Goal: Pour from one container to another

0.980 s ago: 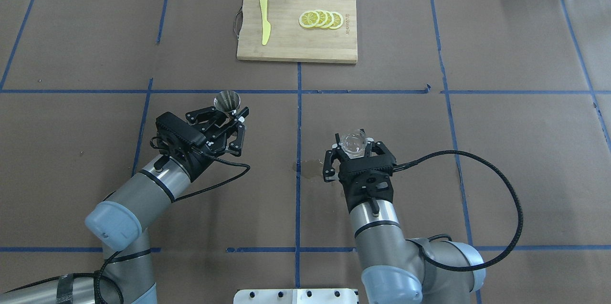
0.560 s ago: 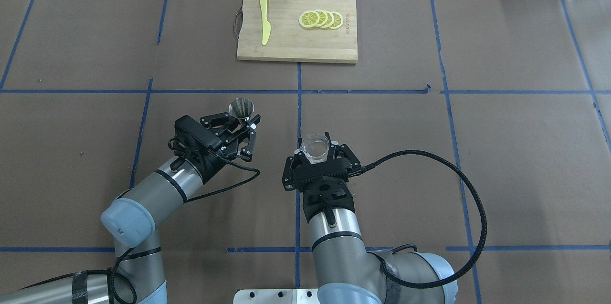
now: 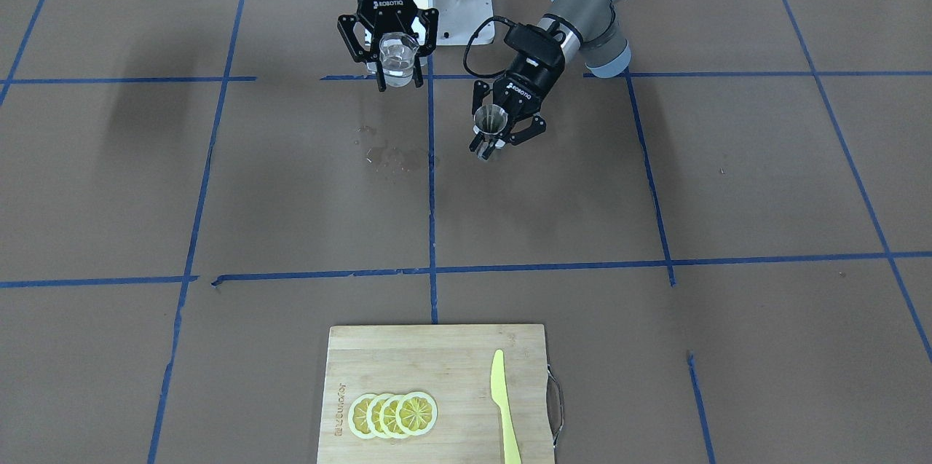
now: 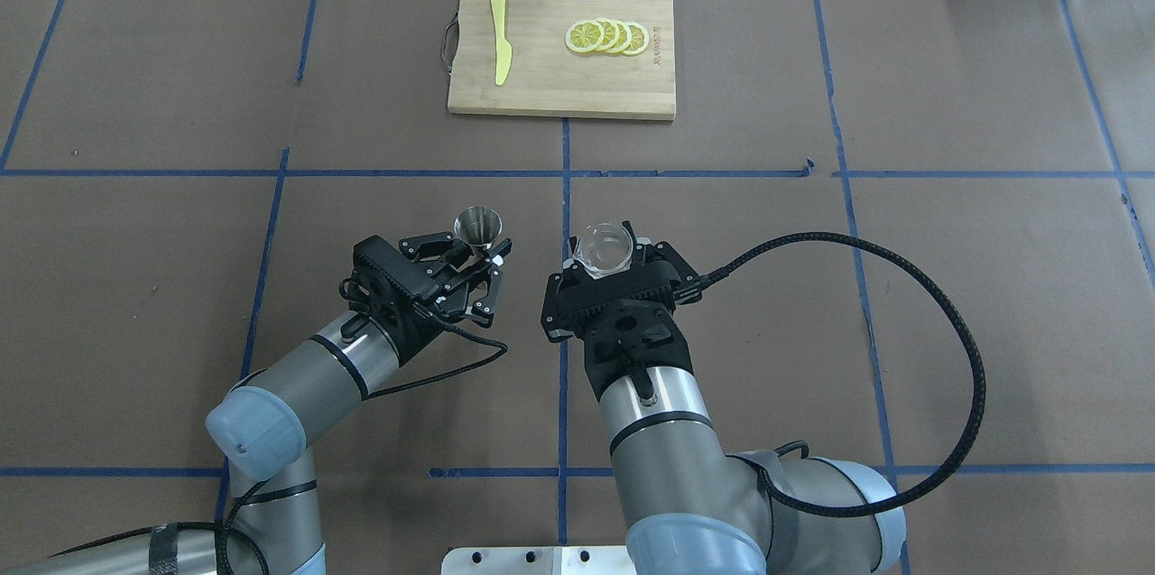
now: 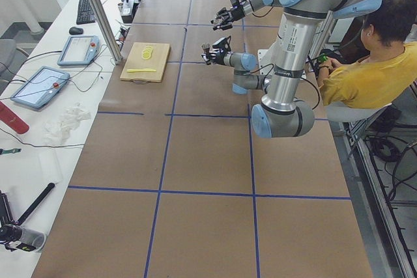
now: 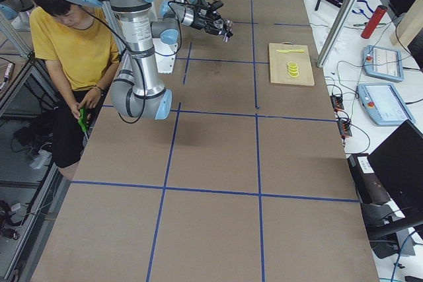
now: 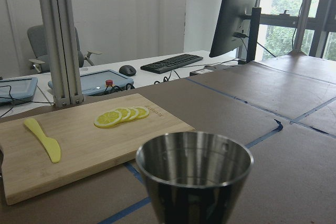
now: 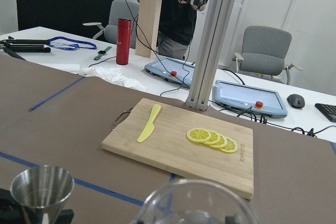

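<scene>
The clear glass cup (image 4: 605, 250) is upright in my right gripper (image 4: 606, 266), which is shut on it just right of the table's centre line. There seems to be clear liquid in the cup (image 3: 397, 56). The steel jigger (image 4: 478, 226) stands upright in my left gripper (image 4: 480, 252), shut on its lower cone. Cup and jigger hang above the table, side by side, a short gap apart. In the left wrist view the jigger's open mouth (image 7: 194, 171) fills the foreground. In the right wrist view the cup's rim (image 8: 194, 203) sits low, the jigger (image 8: 42, 190) to its left.
A wooden cutting board (image 4: 541, 88) lies at the far middle with a yellow knife (image 4: 499, 35) and lemon slices (image 4: 606, 36). A wet patch (image 3: 393, 156) marks the brown paper near the centre line. A seated person (image 5: 365, 63) is behind the robot.
My right gripper carried the cup left and up. My left gripper carried the jigger right. The two containers have come much closer together.
</scene>
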You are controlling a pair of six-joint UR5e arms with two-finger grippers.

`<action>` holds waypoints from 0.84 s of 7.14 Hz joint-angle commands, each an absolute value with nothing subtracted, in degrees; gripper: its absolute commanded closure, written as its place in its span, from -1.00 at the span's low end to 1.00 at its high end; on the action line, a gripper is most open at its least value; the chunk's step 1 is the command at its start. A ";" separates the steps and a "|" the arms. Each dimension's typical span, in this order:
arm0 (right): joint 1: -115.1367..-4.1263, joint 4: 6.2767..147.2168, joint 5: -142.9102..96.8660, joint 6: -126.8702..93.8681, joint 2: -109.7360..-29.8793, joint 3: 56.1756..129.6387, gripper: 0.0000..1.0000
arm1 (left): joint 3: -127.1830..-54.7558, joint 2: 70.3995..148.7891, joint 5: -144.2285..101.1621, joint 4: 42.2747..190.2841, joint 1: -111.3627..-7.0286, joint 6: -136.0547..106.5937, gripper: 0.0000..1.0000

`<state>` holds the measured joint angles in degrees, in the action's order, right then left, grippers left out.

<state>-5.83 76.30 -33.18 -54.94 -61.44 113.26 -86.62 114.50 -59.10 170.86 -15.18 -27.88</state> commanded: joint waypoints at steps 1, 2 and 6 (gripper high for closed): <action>-8.95 79.86 -35.59 -51.87 -61.18 113.38 1.00 | -83.70 118.28 -60.90 170.77 -15.03 -24.09 1.00; -10.18 81.72 -37.25 -51.77 -60.91 113.64 1.00 | -82.54 120.65 -61.17 170.68 -15.03 -24.08 1.00; -13.44 83.92 -40.78 -48.88 -60.73 114.52 1.00 | -76.38 126.65 -62.22 170.77 -15.47 -24.08 1.00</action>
<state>-12.58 82.71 -39.86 -49.76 -60.78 114.38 -77.33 125.56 -61.86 170.70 -15.37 -24.09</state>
